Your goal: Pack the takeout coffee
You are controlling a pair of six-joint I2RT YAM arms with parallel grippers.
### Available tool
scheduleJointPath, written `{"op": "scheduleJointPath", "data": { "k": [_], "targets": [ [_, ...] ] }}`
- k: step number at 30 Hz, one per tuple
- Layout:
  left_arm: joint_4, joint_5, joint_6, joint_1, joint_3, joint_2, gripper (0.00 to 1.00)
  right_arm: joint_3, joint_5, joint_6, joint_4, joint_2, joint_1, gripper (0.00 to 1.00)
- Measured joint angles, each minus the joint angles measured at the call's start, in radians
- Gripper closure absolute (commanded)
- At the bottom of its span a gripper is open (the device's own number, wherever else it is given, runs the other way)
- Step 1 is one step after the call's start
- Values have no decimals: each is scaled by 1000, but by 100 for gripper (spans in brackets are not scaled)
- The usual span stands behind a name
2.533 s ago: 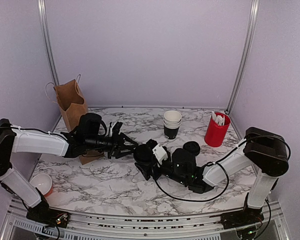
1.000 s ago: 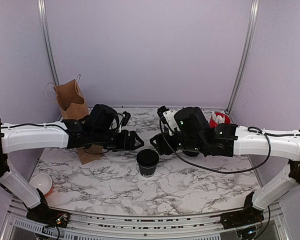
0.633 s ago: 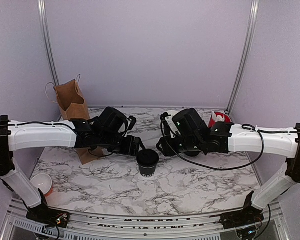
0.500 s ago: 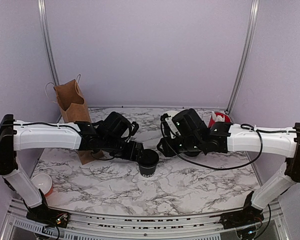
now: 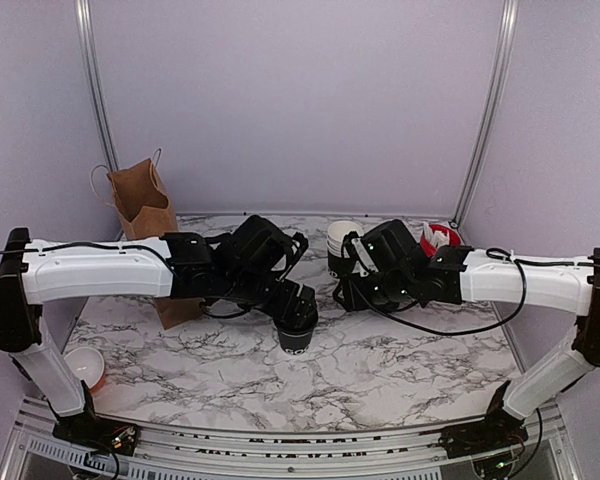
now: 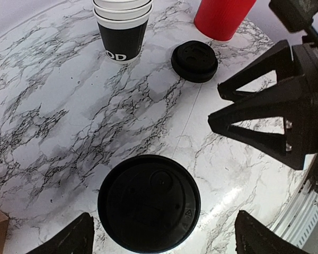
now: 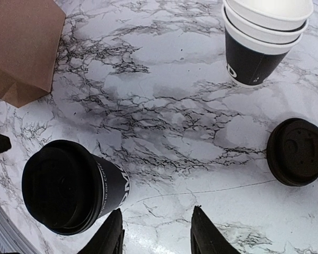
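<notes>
The takeout coffee [image 5: 296, 338], a small black cup with its black lid on, stands upright in the middle of the table. My left gripper [image 5: 298, 308] hovers right above it. In the left wrist view the lid [image 6: 148, 209] lies between my wide open fingers [image 6: 77, 241], and neither finger touches the cup. My right gripper [image 5: 342, 290] is a little to the right of the cup, open and empty. In the right wrist view the cup [image 7: 69, 193] stands left of that gripper [image 7: 156, 211]. The brown paper bag [image 5: 140, 205] stands at the back left.
A stack of white-rimmed cups [image 5: 345, 238] and a red cup with white sticks [image 5: 438, 242] stand at the back right. A loose black lid [image 6: 194, 61] lies near them. A small white cup [image 5: 83, 368] sits at the near left corner.
My left gripper has slid right to above the lidded cup and opened wider. My right gripper, which was at the cup earlier, has drawn back to the right and narrowed its jaws.
</notes>
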Motion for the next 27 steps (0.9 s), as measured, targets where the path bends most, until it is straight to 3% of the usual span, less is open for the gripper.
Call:
{"op": "scheduleJointPath", "data": {
  "k": [12, 27],
  "targets": [
    [-71, -124, 22, -46, 42, 113, 7, 0, -35, 8, 12, -22, -11, 60],
    [-63, -140, 18, -45, 26, 117, 15, 2, -73, 4, 22, 30, -11, 61]
  ]
}}
